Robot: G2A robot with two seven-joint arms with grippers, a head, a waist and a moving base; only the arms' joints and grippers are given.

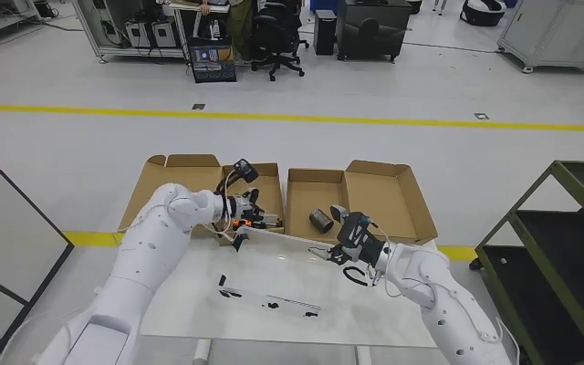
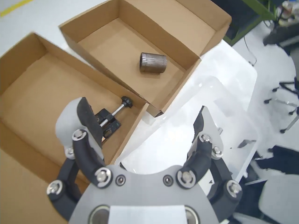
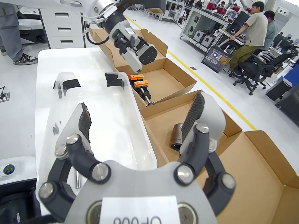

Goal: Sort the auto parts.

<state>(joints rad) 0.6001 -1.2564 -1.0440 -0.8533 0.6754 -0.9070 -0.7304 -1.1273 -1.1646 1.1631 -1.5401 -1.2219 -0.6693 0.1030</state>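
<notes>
Two open cardboard boxes stand side by side at the table's far edge. The left box (image 1: 270, 175) (image 2: 28, 75) holds a small black vise (image 2: 109, 121) (image 3: 140, 85) with orange jaws. In the right box (image 1: 310, 179) (image 2: 149, 24) lies a dark metal cylinder (image 1: 320, 220) (image 2: 152, 62) (image 3: 176, 136) on its side. My left gripper (image 1: 254, 219) (image 2: 142, 113) (image 3: 137, 57) hangs open just above the vise, at the left box's near edge. Also open and holding nothing, my right gripper (image 1: 342, 239) (image 3: 140, 106) hovers over the right box's near edge, close to the cylinder.
A long clear plastic tray (image 1: 274, 265) (image 3: 130, 117) with dark patches at its corners lies on the white table (image 1: 201, 310) in front of the boxes. A green shelf cart (image 1: 538, 265) stands to the right of the table.
</notes>
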